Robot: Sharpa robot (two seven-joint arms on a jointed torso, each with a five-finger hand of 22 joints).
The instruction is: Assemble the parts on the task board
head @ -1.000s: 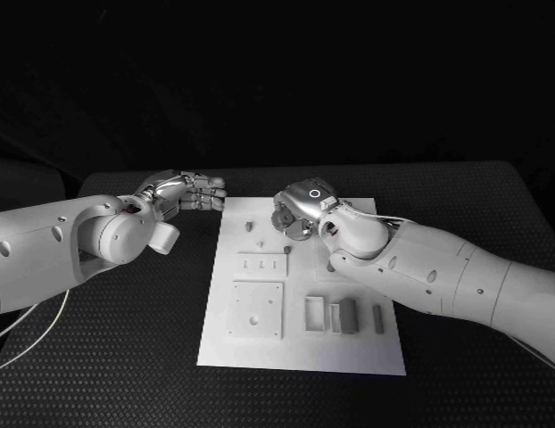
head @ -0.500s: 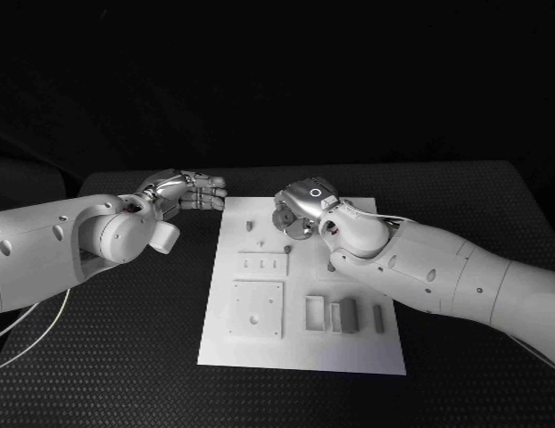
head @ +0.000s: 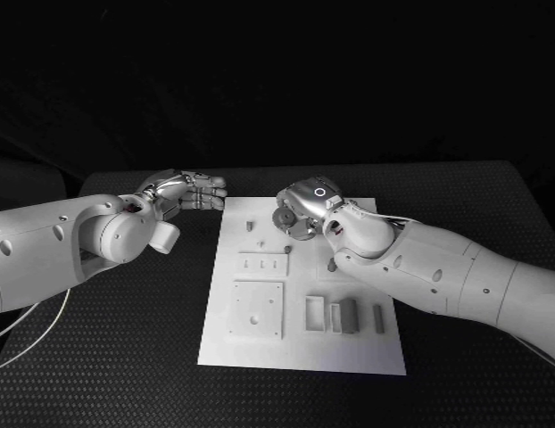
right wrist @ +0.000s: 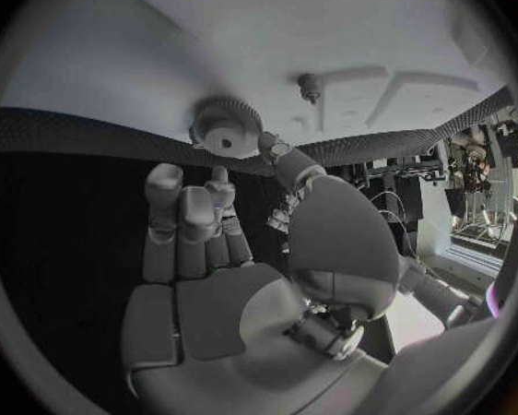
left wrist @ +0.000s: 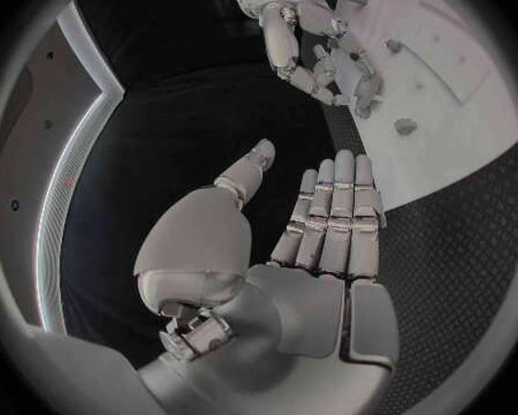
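Mesh-textured black table (head: pixel 123 357) carries the white task board (head: pixel 306 352) at its middle, and I place everything else against that board. On it I see a square plate with holes (head: pixel 257 309) toward the near left part, a smaller block with three slots (head: pixel 262 264) just beyond that, and a group of upright narrow pieces (head: pixel 343 316) to the plate's right. A small peg (head: pixel 251 226) stands near the board's far left part. My right arm crosses the board's right side and hides a good share of it from the head camera. The right hand (head: pixel 306 207) sits over the board's far end; its wrist camera shows a round toothed gear (right wrist: pixel 226 127) on the board just past the fingertips (right wrist: pixel 165 179), with the thumb tip reaching up beside it. I cannot tell whether thumb or fingers are actually touching the gear; the fingers are loosely bent and side by side, and I see nothing clamped between them. A small knobbed pin (right wrist: pixel 311 86) stands on the board a little nearer than the gear. My left hand (head: pixel 185 191) hangs just off the board's far left corner, above the bare table; its wrist view shows the fingers (left wrist: pixel 334 214) straight and pressed together, thumb held apart, palm empty. I can make out no readable writing or labels anywhere.
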